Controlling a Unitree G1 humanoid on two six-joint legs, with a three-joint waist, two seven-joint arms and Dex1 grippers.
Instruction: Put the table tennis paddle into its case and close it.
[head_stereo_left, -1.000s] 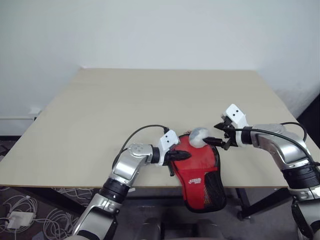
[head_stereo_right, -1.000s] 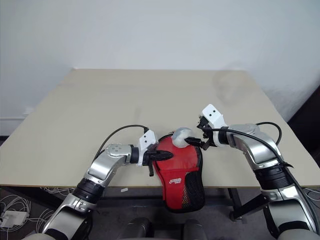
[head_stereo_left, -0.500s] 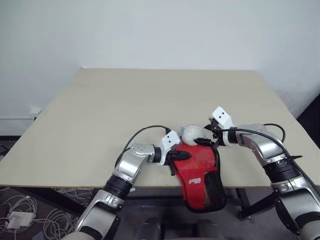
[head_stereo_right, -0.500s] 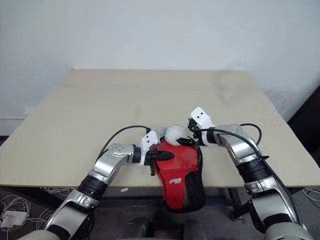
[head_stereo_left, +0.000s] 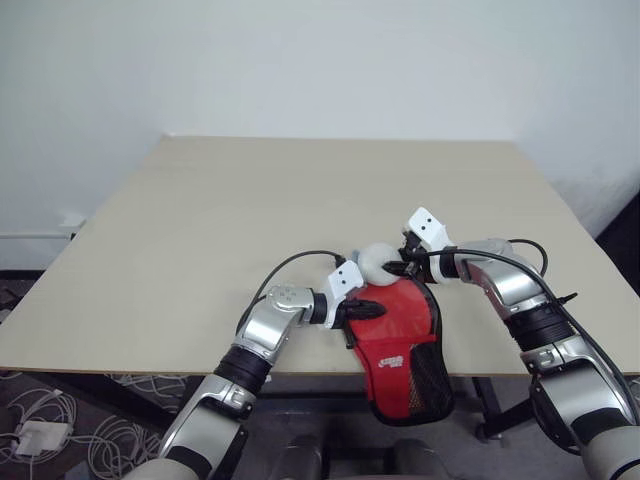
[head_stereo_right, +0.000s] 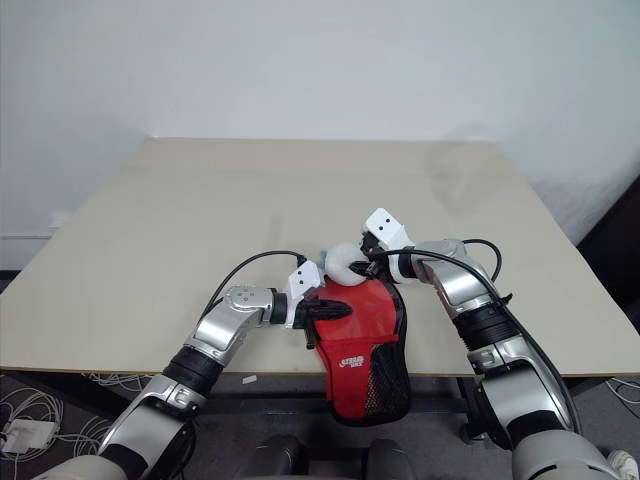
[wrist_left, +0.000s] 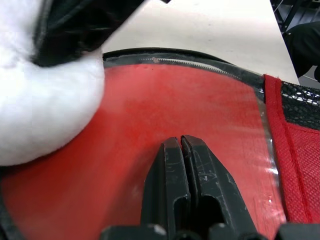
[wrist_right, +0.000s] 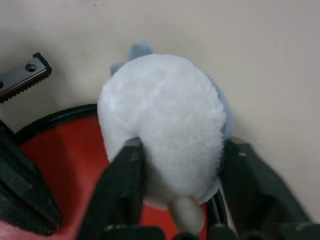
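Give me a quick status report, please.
Left gripper shut, pressing on the case. Right gripper closed on the white fluffy ball at the case's far rim. Paddle unseen.

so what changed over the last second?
The right gripper moved leftward onto the white fluffy pom at the case's top edge, nudging it slightly toward the left gripper, its fingers now clasping the pom's sides. Unchanged: the left gripper, shut, pinning the red case, which overhangs the table's near edge.
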